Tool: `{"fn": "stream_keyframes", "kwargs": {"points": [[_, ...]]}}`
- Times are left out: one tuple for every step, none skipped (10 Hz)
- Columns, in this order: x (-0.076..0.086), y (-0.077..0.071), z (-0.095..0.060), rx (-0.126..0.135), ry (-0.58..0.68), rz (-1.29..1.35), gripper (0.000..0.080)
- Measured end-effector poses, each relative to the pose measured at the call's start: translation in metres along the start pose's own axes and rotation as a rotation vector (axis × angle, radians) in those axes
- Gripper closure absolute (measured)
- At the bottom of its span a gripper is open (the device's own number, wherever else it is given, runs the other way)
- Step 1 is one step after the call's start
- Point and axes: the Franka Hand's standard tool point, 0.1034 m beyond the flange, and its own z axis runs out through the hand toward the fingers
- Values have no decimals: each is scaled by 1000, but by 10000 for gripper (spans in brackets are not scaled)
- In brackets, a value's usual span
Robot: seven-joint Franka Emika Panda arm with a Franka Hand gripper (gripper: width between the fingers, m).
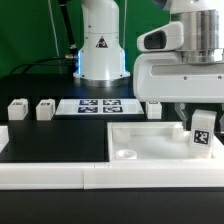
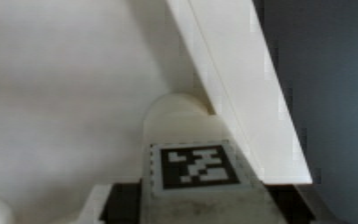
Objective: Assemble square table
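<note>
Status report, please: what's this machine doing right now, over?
End effector shut on small white tagged leg. Leg near edge of white plastic square tabletop. Nothing in the way.

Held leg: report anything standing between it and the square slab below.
Nothing visible does. The leg, clamped in the gripper, is right at the slab, whose surface around it is bare; contact cannot be told.

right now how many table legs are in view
4: two at the exterior view's left of the marker board, one at its right, one leg in the gripper
</note>
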Motion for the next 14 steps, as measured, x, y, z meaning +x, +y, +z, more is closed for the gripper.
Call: {"fn": "stream_keyframes", "kwargs": {"points": [[0,0,1,-2,-1,154,506],[-2,-1,1,4,-13,327,506],[-3,-2,2,13,-29,519,506],[-4,-3,2,26,-54,675,506],[-4,-3,2,42,-83,826,506],[-3,-4,2,54,-104,931,506],[-2,-4,2,62,-122,1035,506],[-2,-4,2,61,-129,1114,506],[-3,-4,3,56,-132,1178,506],[-3,-4,3,52,-129,1217,506],[-3,-3,2,46,-125,1242,506],[-1,-2,2,47,-121,1244,488],[-2,-3,3,47,-122,1240,488],[-2,-3,3,47,-122,1240,296]]}}
